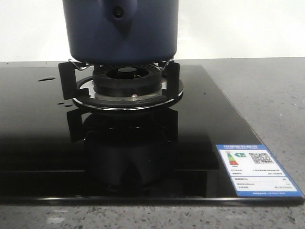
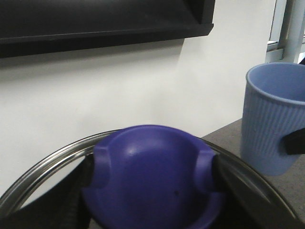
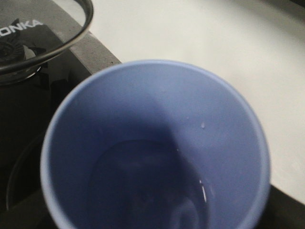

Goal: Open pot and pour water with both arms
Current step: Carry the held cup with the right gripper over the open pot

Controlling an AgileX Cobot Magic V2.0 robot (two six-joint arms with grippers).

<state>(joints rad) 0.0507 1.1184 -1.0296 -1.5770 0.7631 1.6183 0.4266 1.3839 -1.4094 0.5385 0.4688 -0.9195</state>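
On one burner (image 1: 127, 80), one pot (image 1: 121, 29); one cup (image 3: 155, 148); both tools' grip unclear.

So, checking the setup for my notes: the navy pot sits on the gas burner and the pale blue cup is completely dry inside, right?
Not quite. The pot does sit on the burner, but the cup holds some water at its bottom, as the right wrist view shows.

Pot (image 1: 121, 31) occupies the burner grate (image 1: 121, 83) at rear centre — approach from above blocked there. Glass hob (image 1: 43, 138) in front lies open, as does the grey tabletop (image 1: 267, 95) to the right — label sticker (image 1: 257, 170) only.
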